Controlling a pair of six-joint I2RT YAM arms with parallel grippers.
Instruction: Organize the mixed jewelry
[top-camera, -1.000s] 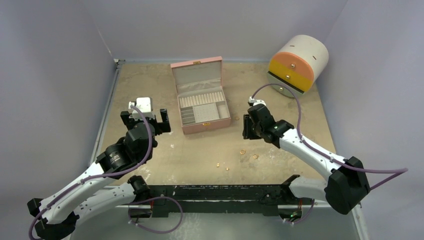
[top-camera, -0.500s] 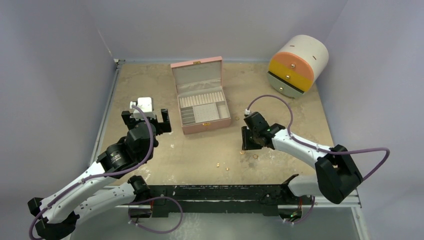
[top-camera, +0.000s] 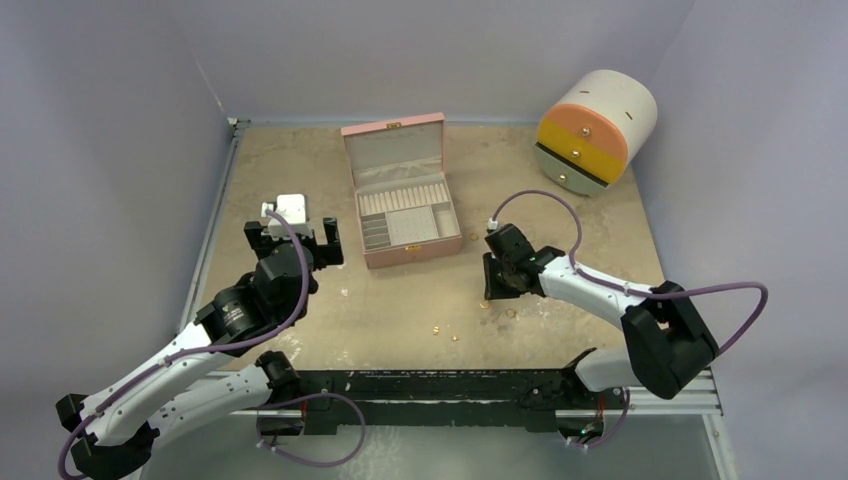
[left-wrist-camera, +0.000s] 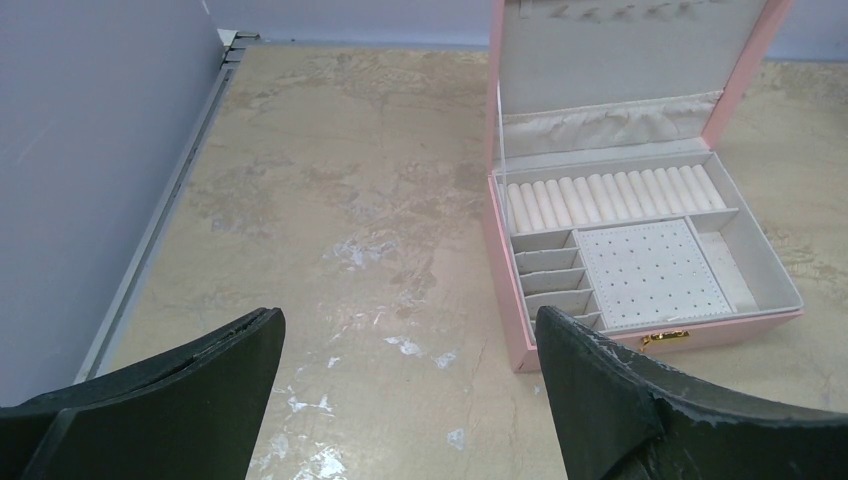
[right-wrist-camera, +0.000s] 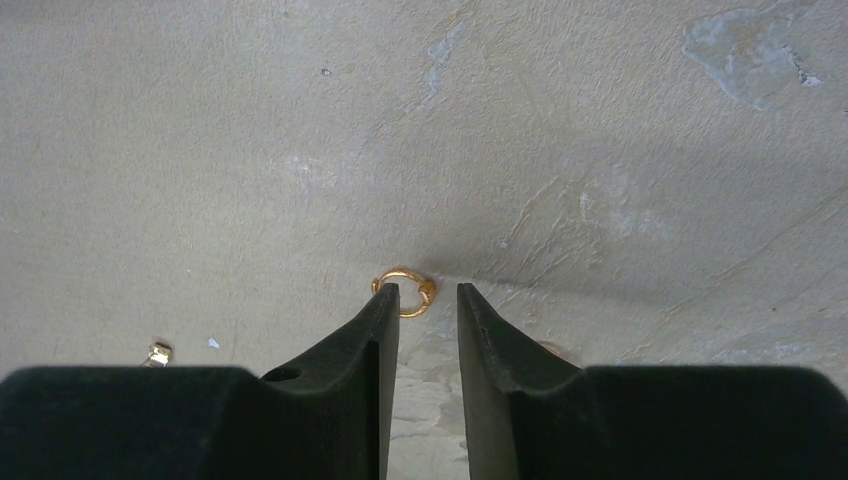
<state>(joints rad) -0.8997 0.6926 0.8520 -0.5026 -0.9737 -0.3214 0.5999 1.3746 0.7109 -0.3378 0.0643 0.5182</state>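
Top external view: we see the left fingers (top-camera: 328, 243) spread wide above the surface (top-camera: 300, 160), to the left of the open pink box (top-camera: 412, 256). The right fingers (top-camera: 490, 282) point down at the surface on the box's right and nearer the arm bases, their tips at a small gold ring (top-camera: 484, 303). More gold pieces (top-camera: 510, 313) lie scattered on the surface near it, toward the arm bases, all outside the box. A round white container (top-camera: 620, 100) with an orange and yellow face lies on its side in the far right corner.

Left wrist view: we find the left fingers (left-wrist-camera: 200, 390) fully apart with nothing between them. The pink box (left-wrist-camera: 512, 340) stands ahead with its lid up, showing ring rolls, a perforated pad and small compartments.

Right wrist view: the right fingers (right-wrist-camera: 385, 325) stand a narrow gap apart, gripping nothing. The gold ring (right-wrist-camera: 405, 270) lies flat on the surface at their tips, one tip overlapping its rim; we cannot tell whether they touch. A tiny stud (right-wrist-camera: 158, 352) lies well apart from the ring.
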